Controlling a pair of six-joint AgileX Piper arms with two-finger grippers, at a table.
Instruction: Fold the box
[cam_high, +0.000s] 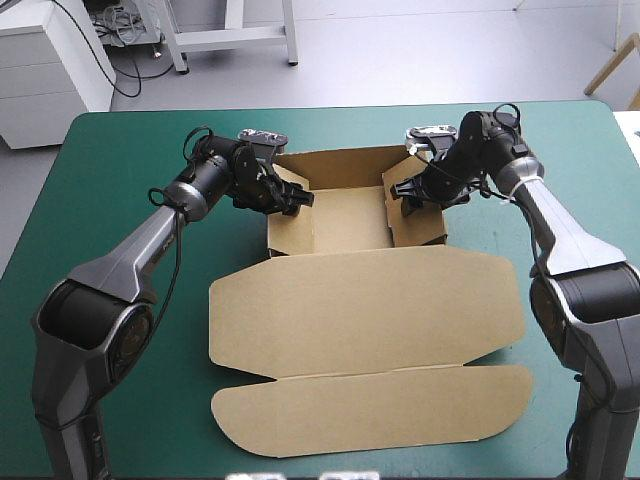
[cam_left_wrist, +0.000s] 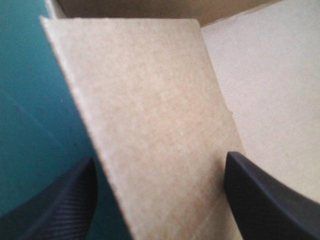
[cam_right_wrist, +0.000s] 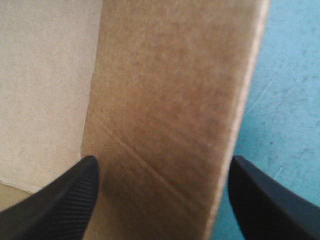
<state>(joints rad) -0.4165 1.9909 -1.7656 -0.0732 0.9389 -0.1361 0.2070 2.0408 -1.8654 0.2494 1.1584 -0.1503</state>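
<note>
The box sat mid-counter with its tray walls raised at the far end. The lid lay flat, pointing at the near edge, its long axis across the counter. My left hand and right hand were both spread open, each straddling a side wall. I judged an uneven squeeze could buckle a wall or skew the tray.

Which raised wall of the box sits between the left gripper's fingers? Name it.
The left side wall, between the left gripper's open fingers; the right gripper straddles the right wall, the far wall stands free.
</note>
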